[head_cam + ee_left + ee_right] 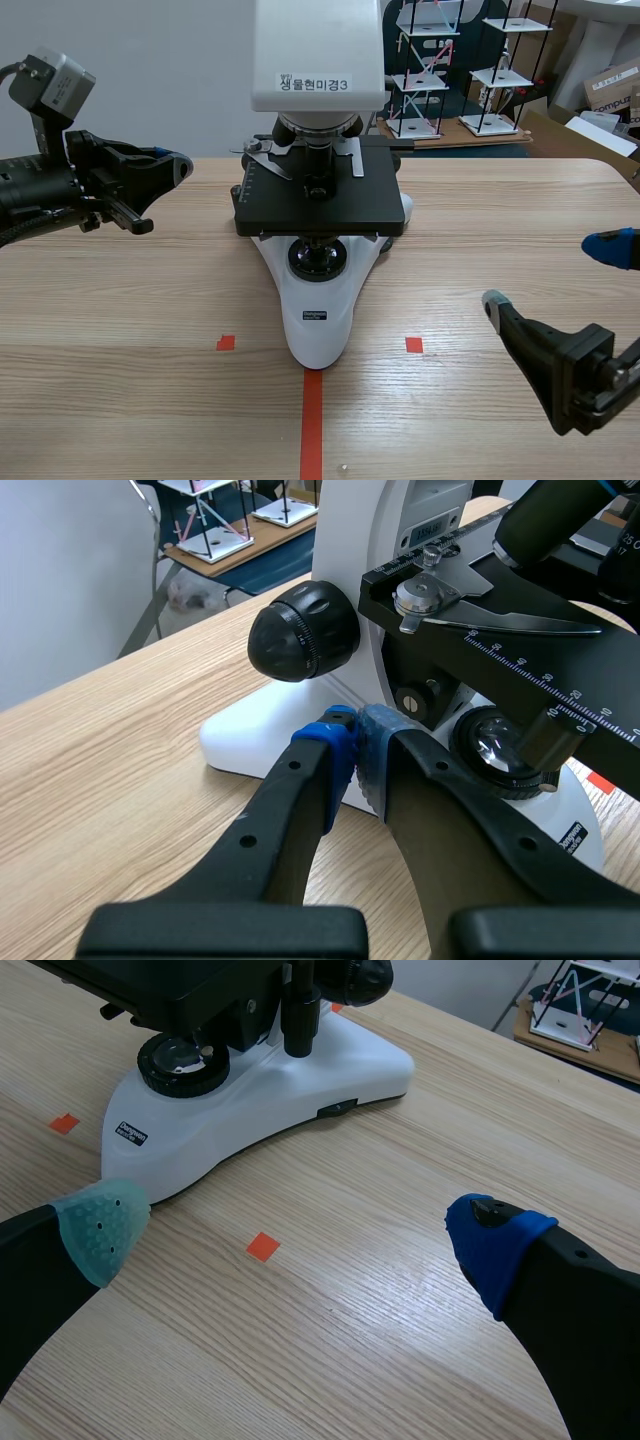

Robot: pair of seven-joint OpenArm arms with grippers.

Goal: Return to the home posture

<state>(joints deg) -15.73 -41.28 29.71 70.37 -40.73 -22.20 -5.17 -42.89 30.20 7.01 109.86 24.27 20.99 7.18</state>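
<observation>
- The black left arm (50, 190) is held raised, jaws closed, dotted pads (372, 750) pressed together.
- The black right arm (585, 380) is held low, jaws spread wide.

A white label (313, 85) on the microscope (320, 205) head reads "생물현미경3" — the small badge (316, 315) on its base is too tiny to read.

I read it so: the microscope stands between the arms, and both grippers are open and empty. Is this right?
Not quite. The left gripper is shut on nothing, as the left wrist view shows; only the right gripper is open. The microscope stands between the arms.
</observation>
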